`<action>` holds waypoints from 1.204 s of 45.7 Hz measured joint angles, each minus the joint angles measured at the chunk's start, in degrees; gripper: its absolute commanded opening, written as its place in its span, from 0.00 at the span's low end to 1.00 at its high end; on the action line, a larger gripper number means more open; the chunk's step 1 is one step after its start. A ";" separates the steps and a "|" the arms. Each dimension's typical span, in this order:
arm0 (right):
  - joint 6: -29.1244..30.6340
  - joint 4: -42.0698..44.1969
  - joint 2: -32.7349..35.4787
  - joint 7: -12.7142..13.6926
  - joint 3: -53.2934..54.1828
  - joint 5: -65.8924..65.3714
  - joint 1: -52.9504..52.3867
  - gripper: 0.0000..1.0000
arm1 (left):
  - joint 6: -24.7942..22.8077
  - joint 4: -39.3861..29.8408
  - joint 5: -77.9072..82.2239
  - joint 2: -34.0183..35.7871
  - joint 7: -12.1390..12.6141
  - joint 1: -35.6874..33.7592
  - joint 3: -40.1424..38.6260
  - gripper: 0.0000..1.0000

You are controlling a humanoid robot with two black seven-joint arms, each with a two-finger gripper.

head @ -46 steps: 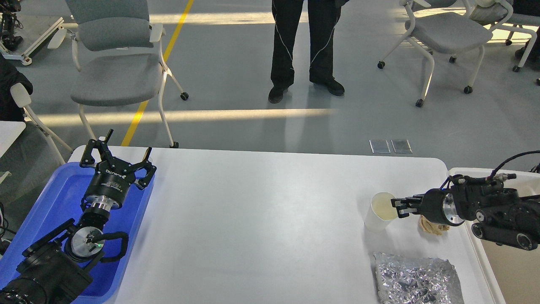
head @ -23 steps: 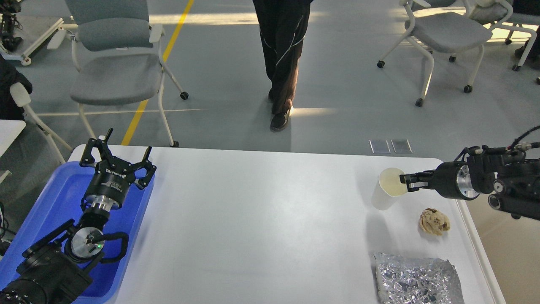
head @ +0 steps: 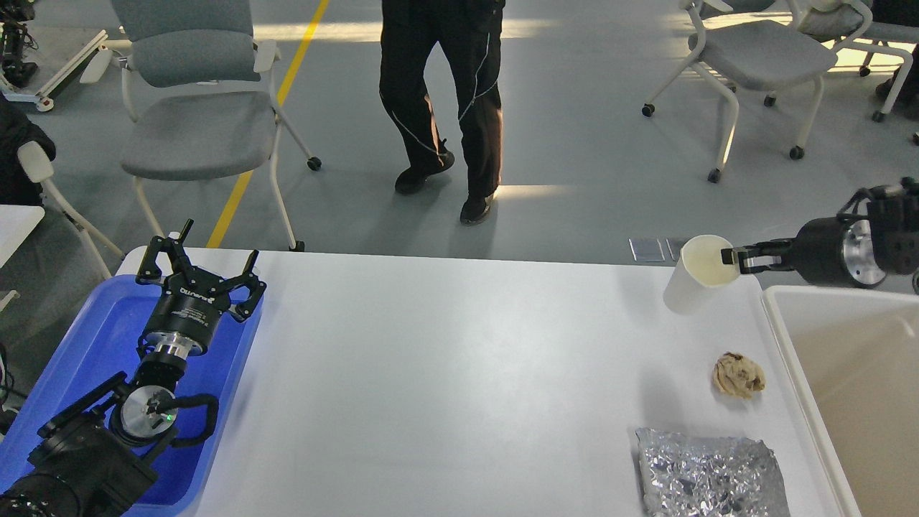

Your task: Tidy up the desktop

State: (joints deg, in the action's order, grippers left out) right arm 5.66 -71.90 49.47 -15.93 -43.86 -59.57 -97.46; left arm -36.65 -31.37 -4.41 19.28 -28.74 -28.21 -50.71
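The desktop [head: 445,373] spreads white and wide below both claws, filling the lower middle of the view between them. To the left of the left gripper [head: 201,269], and partly under its arm, lies the blue tray [head: 79,352], hard against the desktop's left edge; this claw hangs over the tray's far right corner with its fingers spread wide apart and nothing between them. Below the right gripper [head: 731,256], at the desktop's right edge, sits the cream bin [head: 790,359], its interior bare where it shows. Well below that claw and somewhat to its left, a crumpled sheet of foil [head: 707,477] lies flat on the desktop's near right corner. At the right claw's tips is a white paper cup [head: 696,283], tilted and lifted clear of the desktop over its far right corner; the thin fingers are pinched on the cup's rim, one appearing to reach inside the mouth. Between the claw and the foil, just beside the bin's left wall, rests a small brown paper wad [head: 738,375], apart from both.
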 measured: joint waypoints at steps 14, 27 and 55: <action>6.81 -2.71 3.05 -0.05 -0.24 -0.02 -8.71 0.00 | 0.00 0.00 0.02 0.03 0.00 0.00 0.00 1.00; 8.34 -3.02 5.34 -0.06 -0.27 -0.06 -10.25 0.00 | 0.00 -0.01 0.01 0.02 0.00 0.00 0.00 1.00; 2.75 2.02 22.23 -0.08 16.99 2.96 15.62 0.00 | 0.00 0.00 0.02 0.02 0.00 0.00 0.00 1.00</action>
State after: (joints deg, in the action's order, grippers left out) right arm 8.41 -69.88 71.70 -16.01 -26.86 -56.61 -81.83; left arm -36.65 -31.37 -4.39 19.31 -28.74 -28.21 -50.71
